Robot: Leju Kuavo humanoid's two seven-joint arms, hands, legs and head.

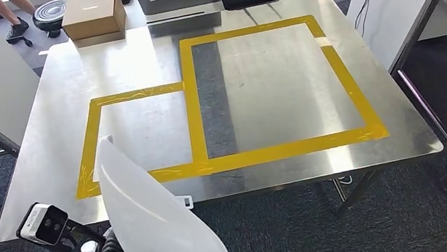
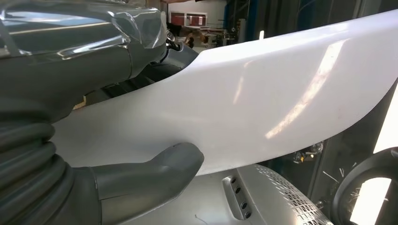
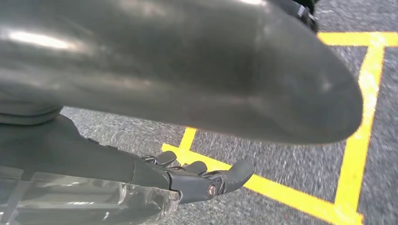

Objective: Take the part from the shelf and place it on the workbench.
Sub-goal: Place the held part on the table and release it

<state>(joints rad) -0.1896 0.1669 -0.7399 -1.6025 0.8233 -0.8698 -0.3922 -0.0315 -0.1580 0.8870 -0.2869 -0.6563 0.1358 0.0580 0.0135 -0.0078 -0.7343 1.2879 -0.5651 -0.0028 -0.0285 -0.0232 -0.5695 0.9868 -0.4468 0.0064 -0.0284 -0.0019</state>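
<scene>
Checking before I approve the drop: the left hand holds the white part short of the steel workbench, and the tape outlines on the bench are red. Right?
Not quite. The tape outlines are yellow, not red, as the head view shows. The rest stands: the left hand holds the white part, which is near the front edge of the steel workbench and not yet set down.

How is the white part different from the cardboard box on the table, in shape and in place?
The white part is curved and smooth; the cardboard box is brown and square-edged. The part is held by the left robot hand before the table's near edge; the box rests at its far edge.
</scene>
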